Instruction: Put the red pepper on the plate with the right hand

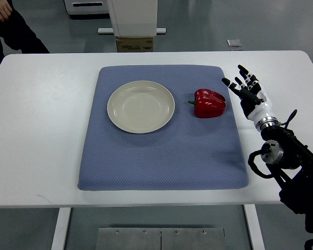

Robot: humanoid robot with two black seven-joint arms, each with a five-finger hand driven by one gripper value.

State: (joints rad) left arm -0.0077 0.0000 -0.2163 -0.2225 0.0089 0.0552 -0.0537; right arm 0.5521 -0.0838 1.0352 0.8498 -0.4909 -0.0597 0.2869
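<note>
I am logging: right hand (246, 89) hovering by the blue mat's (161, 161) right edge, fingers (243, 70) spread, gripping nothing | red pepper (209, 103) lying on the mat's right half, just beside the hand | plate (141, 107) sitting left of the pepper, apart | white tabletop (36, 130) carrying the mat | person (10, 28) showing at far left corner.
</note>
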